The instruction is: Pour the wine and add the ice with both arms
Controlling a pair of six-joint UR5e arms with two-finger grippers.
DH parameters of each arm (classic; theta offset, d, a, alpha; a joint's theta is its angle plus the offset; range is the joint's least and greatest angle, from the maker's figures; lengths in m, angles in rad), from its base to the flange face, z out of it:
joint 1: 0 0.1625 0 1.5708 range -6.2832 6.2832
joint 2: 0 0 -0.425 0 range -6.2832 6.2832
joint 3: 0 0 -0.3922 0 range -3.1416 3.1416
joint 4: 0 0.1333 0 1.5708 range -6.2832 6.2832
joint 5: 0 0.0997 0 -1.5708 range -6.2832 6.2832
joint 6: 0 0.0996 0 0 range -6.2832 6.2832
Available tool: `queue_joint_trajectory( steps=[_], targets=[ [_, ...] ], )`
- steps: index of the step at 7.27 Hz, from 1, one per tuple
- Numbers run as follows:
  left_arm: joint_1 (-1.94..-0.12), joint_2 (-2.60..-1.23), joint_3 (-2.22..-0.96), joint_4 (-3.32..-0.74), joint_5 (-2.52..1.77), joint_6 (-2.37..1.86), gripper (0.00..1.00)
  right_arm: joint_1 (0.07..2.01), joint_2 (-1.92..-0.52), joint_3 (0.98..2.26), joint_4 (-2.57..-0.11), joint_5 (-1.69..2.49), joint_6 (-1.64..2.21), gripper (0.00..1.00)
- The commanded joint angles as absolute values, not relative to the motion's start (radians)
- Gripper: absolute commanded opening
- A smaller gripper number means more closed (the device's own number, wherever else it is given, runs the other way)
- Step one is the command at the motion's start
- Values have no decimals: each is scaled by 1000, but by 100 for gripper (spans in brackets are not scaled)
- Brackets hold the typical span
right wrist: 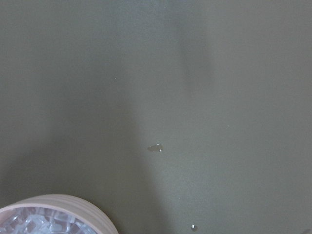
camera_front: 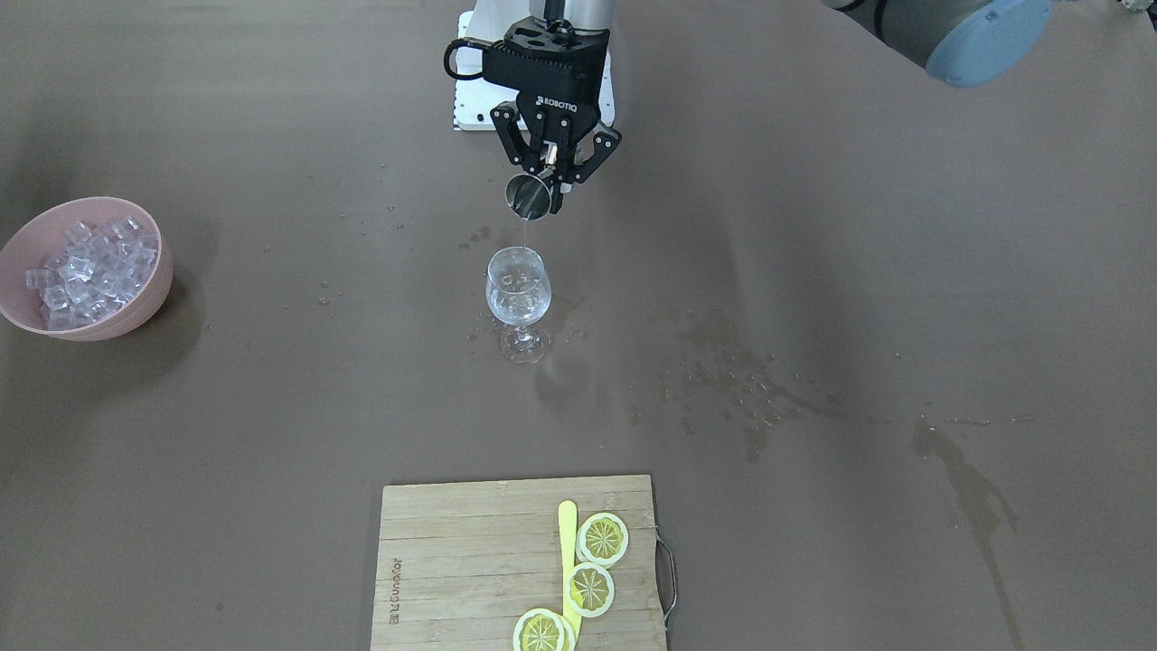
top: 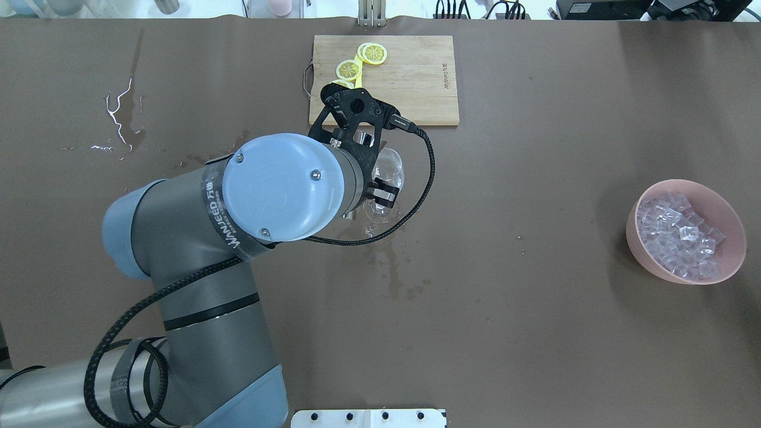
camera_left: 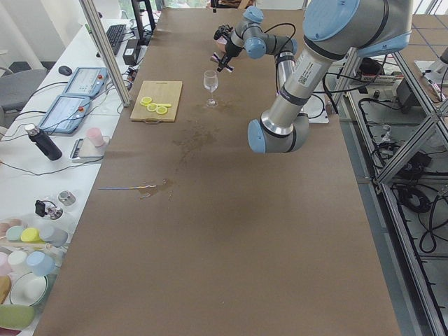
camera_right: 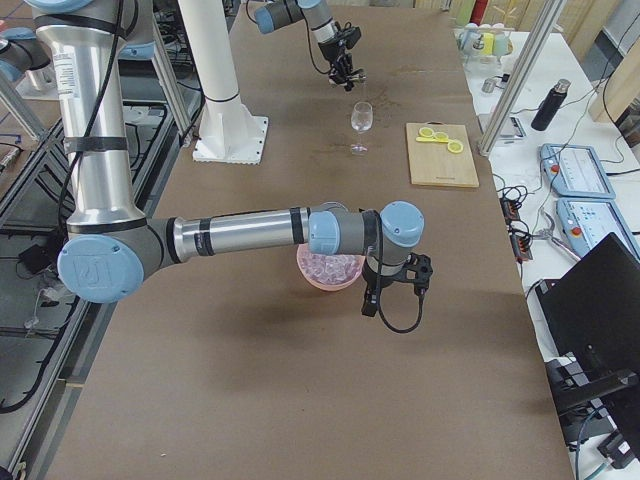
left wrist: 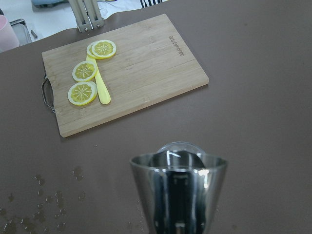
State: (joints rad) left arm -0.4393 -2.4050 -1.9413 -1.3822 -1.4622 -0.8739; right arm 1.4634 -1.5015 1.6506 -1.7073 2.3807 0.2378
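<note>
My left gripper [camera_front: 550,174] is shut on a small metal cup [camera_front: 529,196], tipped over the wine glass [camera_front: 518,294]. A thin clear stream of wine [camera_front: 524,233] falls from the cup into the glass bowl, which holds a little liquid. In the left wrist view the cup [left wrist: 178,187] fills the bottom, with the glass rim [left wrist: 178,146] just beyond it. The ice [camera_front: 90,267] fills a pink bowl [camera_front: 154,289]. My right gripper [camera_right: 392,290] hangs beside that bowl [camera_right: 330,272]; it is open. The right wrist view catches only the bowl's edge [right wrist: 73,207].
A wooden cutting board [camera_front: 452,561] with lemon slices [camera_front: 603,539] and a yellow stick lies beyond the glass. Wet splashes [camera_front: 741,389] mark the brown table near the glass. A white base plate [top: 368,418] sits at the table's near edge.
</note>
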Motion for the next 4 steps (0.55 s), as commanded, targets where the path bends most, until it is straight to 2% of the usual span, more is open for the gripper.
queue_joint_trajectory(
  steps=[1, 4],
  targets=[
    [-443, -2462, -1939, -1281, -1486, -861, 0, 1463, -1500, 1649, -1707, 2381, 238, 100],
    [-443, -2503, -1939, -1165, -1494, -835, 0, 1463, -1500, 1647, -1707, 2381, 238, 100]
  ],
)
